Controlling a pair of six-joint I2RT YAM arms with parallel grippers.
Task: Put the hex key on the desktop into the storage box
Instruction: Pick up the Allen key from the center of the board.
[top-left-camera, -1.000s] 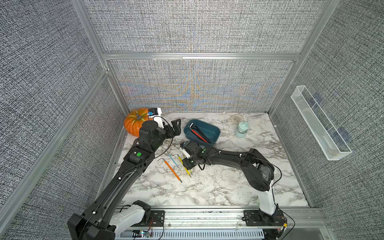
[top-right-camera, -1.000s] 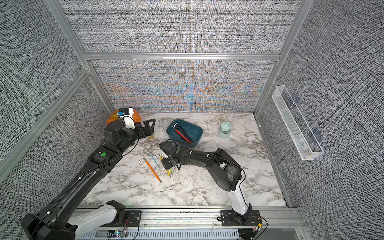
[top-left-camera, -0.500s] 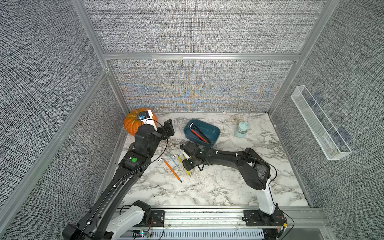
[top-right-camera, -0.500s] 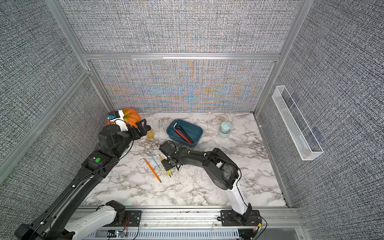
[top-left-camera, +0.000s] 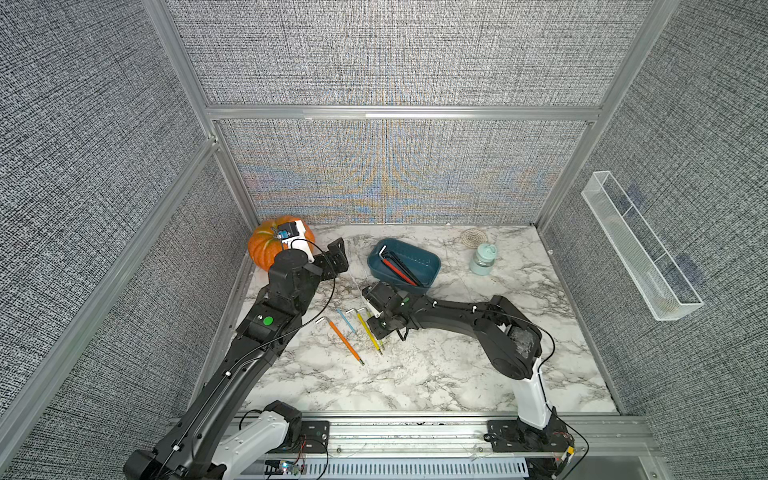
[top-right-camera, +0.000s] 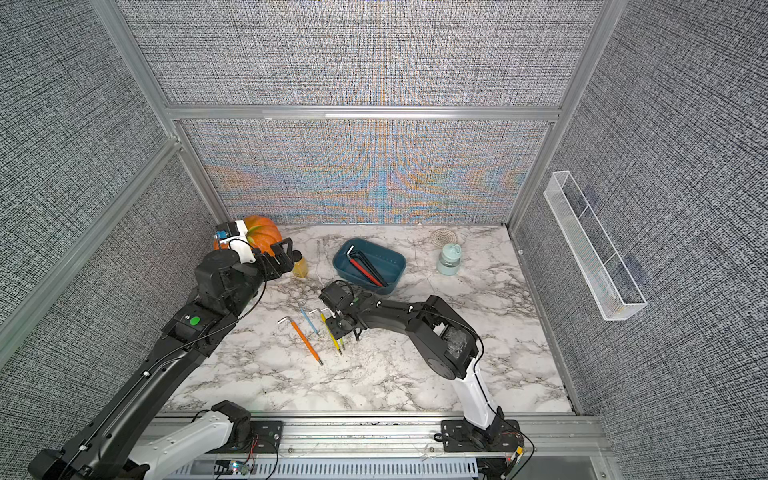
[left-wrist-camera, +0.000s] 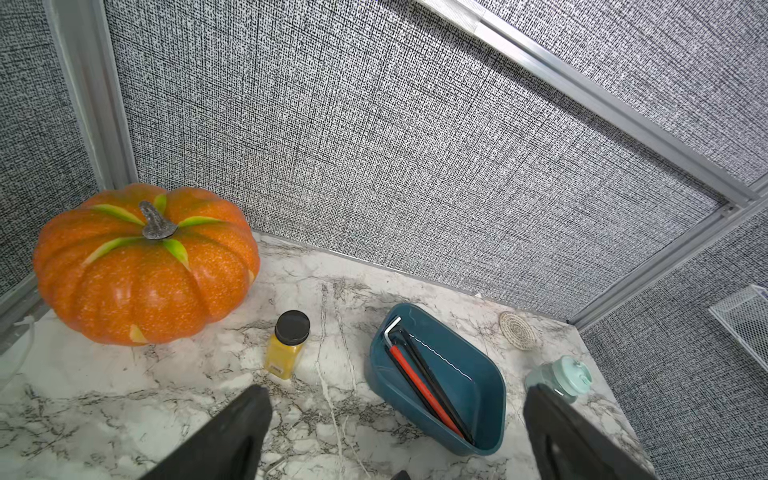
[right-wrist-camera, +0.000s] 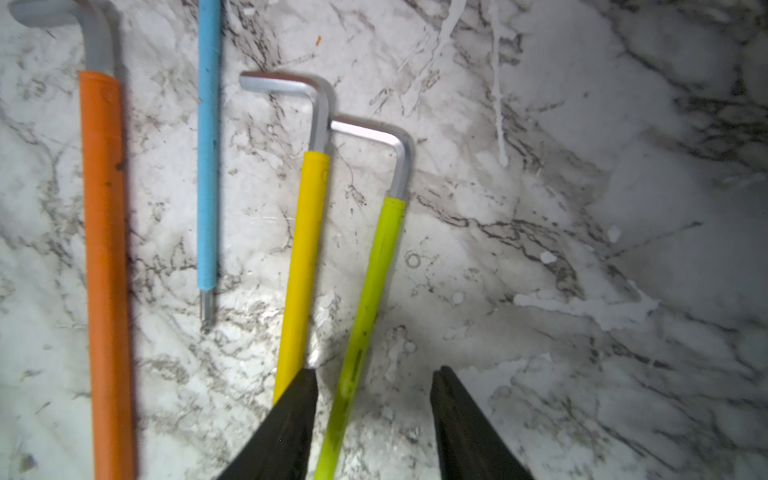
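Observation:
Several hex keys lie side by side on the desktop (top-left-camera: 415, 374): orange (right-wrist-camera: 104, 249), blue (right-wrist-camera: 208, 166), yellow (right-wrist-camera: 305, 249) and lime green (right-wrist-camera: 374, 282). My right gripper (right-wrist-camera: 375, 370) is down over them and open. The lime green key runs between its fingers, close to the one beside the yellow key and well clear of the other. In both top views it (top-left-camera: 380, 328) (top-right-camera: 338, 328) sits just in front of the storage box (top-left-camera: 432, 266) (top-right-camera: 397, 266), which holds a red key and black keys. My left gripper (left-wrist-camera: 397, 390) (top-left-camera: 336, 257) hangs open and empty left of the box.
An orange pumpkin (top-left-camera: 266, 245) fills the back left corner, with a yellow spice jar (top-right-camera: 300, 268) beside it. A mint jar (top-left-camera: 482, 259) and a woven coaster (top-left-camera: 473, 237) stand at the back right. A clear mesh tray (top-left-camera: 640, 249) hangs on the right wall.
My left arm has drawn back a little to the left, toward the pumpkin. The right gripper has stayed over the yellow and lime green keys.

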